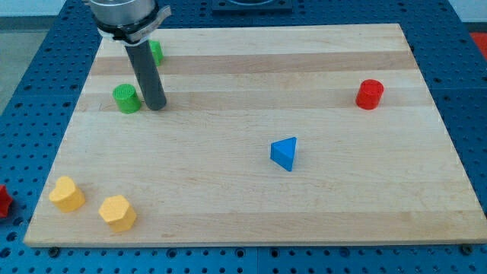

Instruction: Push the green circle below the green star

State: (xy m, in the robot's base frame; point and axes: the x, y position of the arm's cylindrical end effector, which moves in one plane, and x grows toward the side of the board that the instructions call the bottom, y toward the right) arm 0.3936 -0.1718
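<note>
My tip (156,107) rested on the board (251,198), bare and holding nothing, just right of the green circle (126,99), already below the partly hidden green star (156,52). A further nudge could drive it leftward, out of line. Counted: two green blocks, two yellow blocks (67,193) (117,212), one red cylinder (370,93), one blue block (284,153).

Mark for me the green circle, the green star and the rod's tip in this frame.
green circle (126,98): camera view, on its top face.
green star (157,52): camera view, on the sliver showing to the right of the rod; shape largely hidden.
my tip (157,107): camera view, the rod's very end, just right of the green circle.
</note>
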